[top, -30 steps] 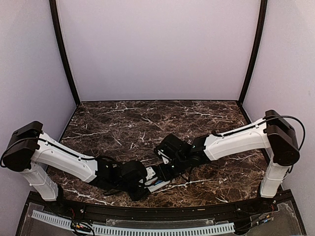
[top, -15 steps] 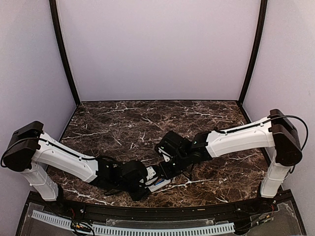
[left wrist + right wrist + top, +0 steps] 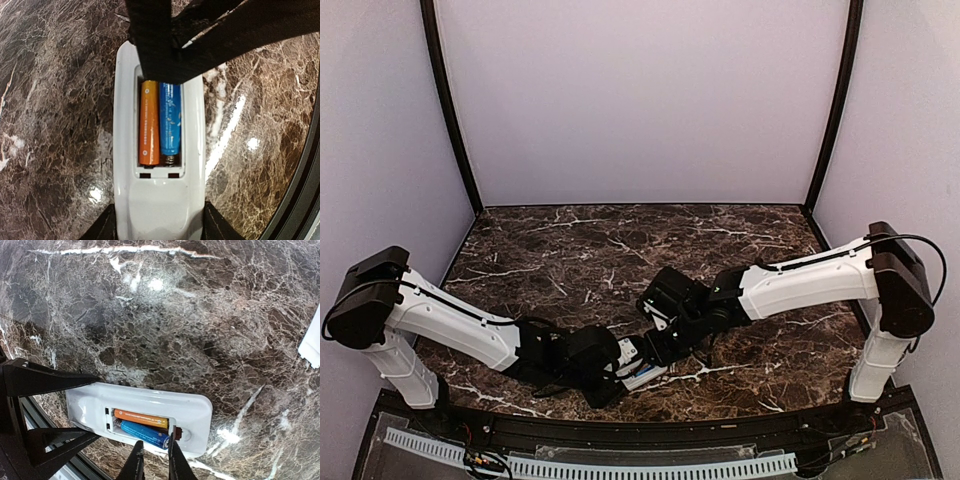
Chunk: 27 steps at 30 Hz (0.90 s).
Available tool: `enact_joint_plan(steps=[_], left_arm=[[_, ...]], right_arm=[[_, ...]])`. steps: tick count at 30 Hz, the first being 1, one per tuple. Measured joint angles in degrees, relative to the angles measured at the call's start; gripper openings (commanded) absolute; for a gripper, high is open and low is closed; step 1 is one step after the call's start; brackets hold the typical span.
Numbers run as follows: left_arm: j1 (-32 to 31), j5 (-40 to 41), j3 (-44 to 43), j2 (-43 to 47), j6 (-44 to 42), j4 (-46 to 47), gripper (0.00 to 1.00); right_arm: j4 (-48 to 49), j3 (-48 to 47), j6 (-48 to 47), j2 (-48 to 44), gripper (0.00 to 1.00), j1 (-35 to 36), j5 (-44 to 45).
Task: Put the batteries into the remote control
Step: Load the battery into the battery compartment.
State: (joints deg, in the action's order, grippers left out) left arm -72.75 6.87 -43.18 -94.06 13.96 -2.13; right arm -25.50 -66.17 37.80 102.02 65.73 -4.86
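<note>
Remote control (image 3: 160, 200), a white, round-cornered plastic handset, lying back-up near the front edge of the table (image 3: 200, 315), a glossy dark brown marble veined with white. Its rectangular compartment is uncovered; inside, the orange battery (image 3: 149, 125) and the blue battery (image 3: 170, 120), slim smooth cylinders, sit side by side, a coil spring at the blue one's end. The left gripper (image 3: 160, 230) clamps the handset's end between its black fingers. The right gripper (image 3: 155, 457) has its jaws drawn nearly together over the compartment's far end by the blue battery; whether they pinch it cannot be told. A flat white piece (image 3: 311, 342) lies apart.
</note>
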Motion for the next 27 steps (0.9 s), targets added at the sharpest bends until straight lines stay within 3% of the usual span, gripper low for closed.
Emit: enact_joint_plan(steps=[10, 12, 17, 21, 27], left_arm=[[0.2, -0.2, 0.0, -0.1, 0.0, 0.2, 0.45], [0.2, -0.2, 0.0, -0.1, 0.0, 0.2, 0.53], [0.2, -0.4, 0.0, 0.0, 0.0, 0.2, 0.59], [0.3, -1.0, 0.7, 0.5, 0.2, 1.0, 0.74], [0.3, -2.0, 3.0, 2.8, 0.2, 1.7, 0.78]], right_arm=[[-0.3, 0.3, 0.7, 0.4, 0.13, -0.1, -1.8], [0.0, 0.8, 0.9, 0.6, 0.14, -0.1, -2.2], [1.2, 2.4, 1.3, 0.6, 0.14, -0.7, -3.3], [1.8, 2.4, 1.4, 0.5, 0.15, -1.2, -3.8], [1.7, 2.4, 1.0, 0.3, 0.17, -1.8, -4.2]])
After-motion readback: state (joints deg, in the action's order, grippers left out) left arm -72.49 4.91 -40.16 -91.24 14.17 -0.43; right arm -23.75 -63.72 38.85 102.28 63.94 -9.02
